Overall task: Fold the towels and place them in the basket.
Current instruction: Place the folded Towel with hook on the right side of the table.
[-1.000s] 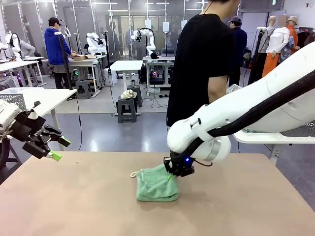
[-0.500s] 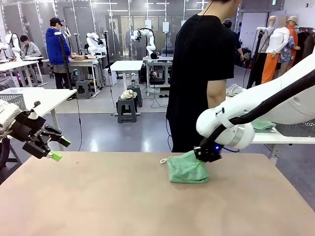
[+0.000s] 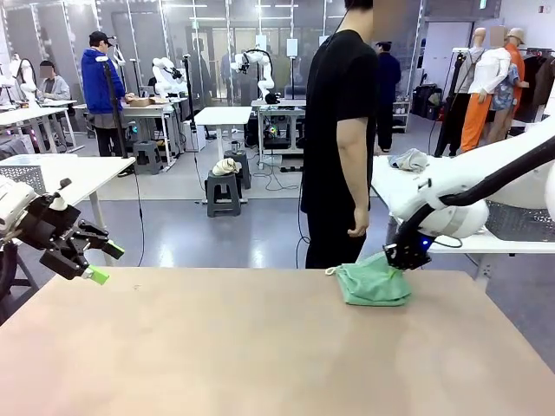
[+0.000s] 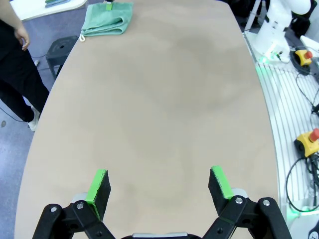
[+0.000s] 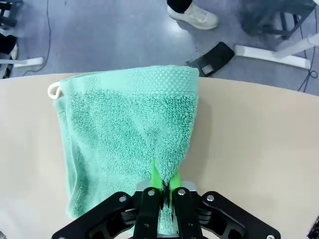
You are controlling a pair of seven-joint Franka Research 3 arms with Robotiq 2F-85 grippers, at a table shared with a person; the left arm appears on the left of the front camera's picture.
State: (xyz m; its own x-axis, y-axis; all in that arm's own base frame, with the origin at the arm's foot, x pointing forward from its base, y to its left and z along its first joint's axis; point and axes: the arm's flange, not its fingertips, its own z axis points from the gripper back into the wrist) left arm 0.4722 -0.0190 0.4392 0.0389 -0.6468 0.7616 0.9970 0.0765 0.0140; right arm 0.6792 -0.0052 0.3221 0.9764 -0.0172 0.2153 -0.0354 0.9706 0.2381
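A folded mint green towel (image 3: 373, 282) lies near the table's far right edge, in front of the standing person (image 3: 342, 147). My right gripper (image 3: 406, 256) is shut on the towel's right side. In the right wrist view the gripper (image 5: 163, 185) pinches a ridge of the terry cloth (image 5: 124, 129), and a white loop shows at the far left corner. My left gripper (image 3: 89, 263) hangs open over the table's left edge, far from the towel (image 4: 107, 20); its green pads (image 4: 98, 186) stand wide apart with nothing between them. A dark mesh basket (image 3: 523, 227) peeks out behind my right arm.
A white side table (image 3: 486, 244) stands at the right behind my right arm, with a crumpled pale blue-grey cloth (image 3: 408, 160) on it. Bare tabletop (image 3: 243, 347) stretches between the two grippers. Another white table (image 3: 74, 173) stands at the far left.
My right gripper has dragged the green towel from the table's middle to the right and toward the far edge. The person has turned sideways. The left gripper has not moved.
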